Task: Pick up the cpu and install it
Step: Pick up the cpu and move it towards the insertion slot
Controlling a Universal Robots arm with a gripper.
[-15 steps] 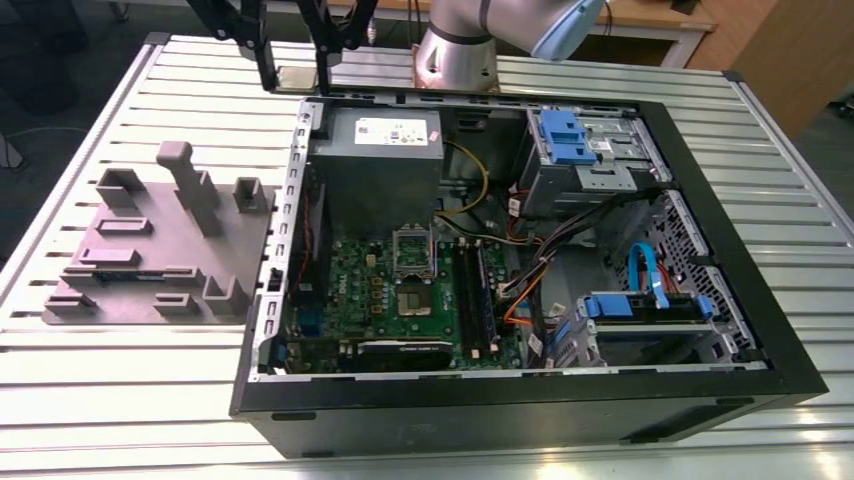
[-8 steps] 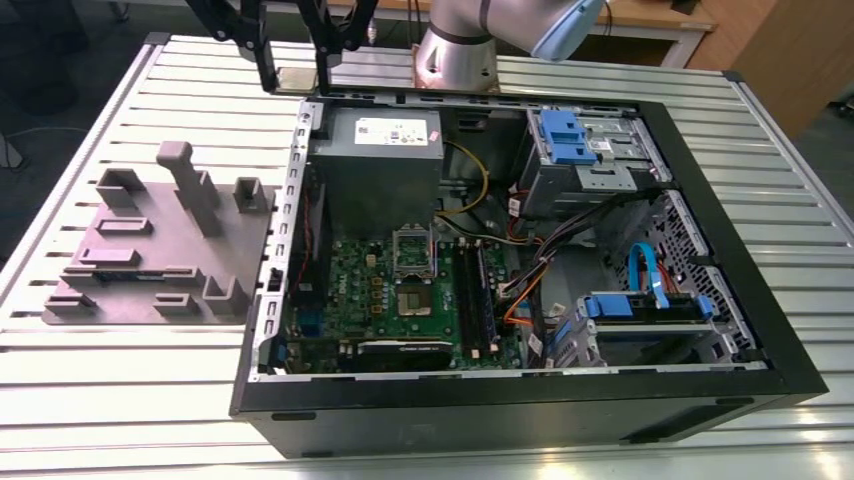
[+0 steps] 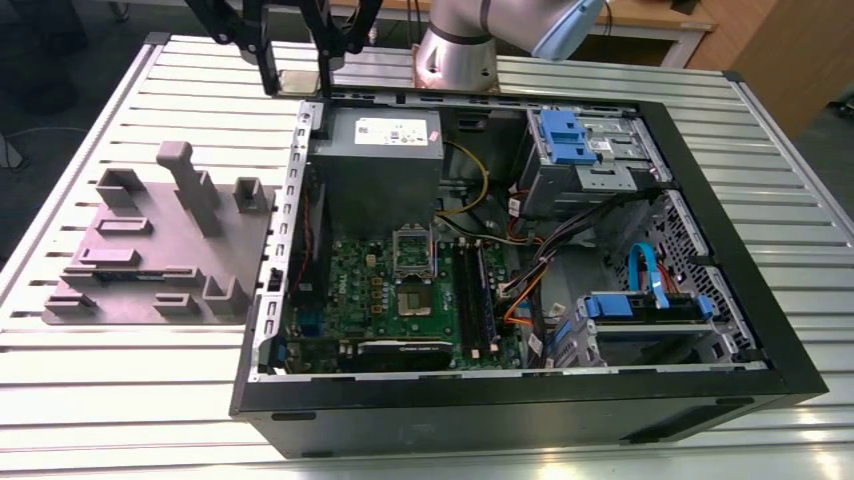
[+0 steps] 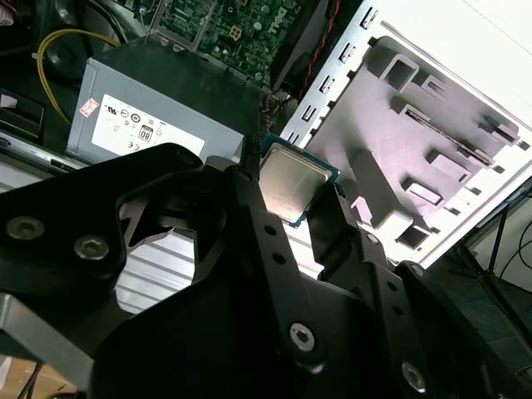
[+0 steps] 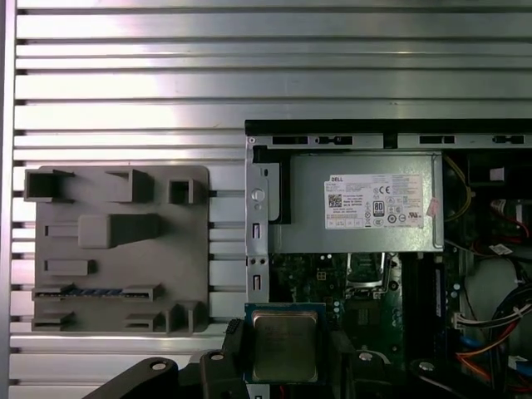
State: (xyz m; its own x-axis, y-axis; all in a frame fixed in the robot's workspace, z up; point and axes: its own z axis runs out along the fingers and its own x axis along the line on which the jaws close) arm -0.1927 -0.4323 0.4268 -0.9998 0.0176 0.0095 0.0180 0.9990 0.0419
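Note:
The cpu (image 5: 284, 347) is a small square chip with a pale metal top and a dark green edge. My gripper (image 5: 284, 339) is shut on it, one black finger on each side. In the second wrist view the cpu (image 4: 293, 183) sits tilted between the fingers (image 4: 249, 179). In the exterior view the gripper (image 3: 296, 85) hangs high over the table's far side, just outside the open computer case's far corner, beside the power supply. The metal-framed socket (image 3: 414, 290) lies on the green motherboard (image 3: 387, 320) inside the case, apart from the gripper.
The open black computer case (image 3: 534, 405) lies on a slatted metal table (image 3: 120, 400). A grey power supply (image 3: 380, 150) fills its far end. Blue drive bays (image 3: 574, 135) and cables crowd the exterior view's right. A grey-purple fixture plate (image 3: 160, 250) with raised blocks sits beside the case.

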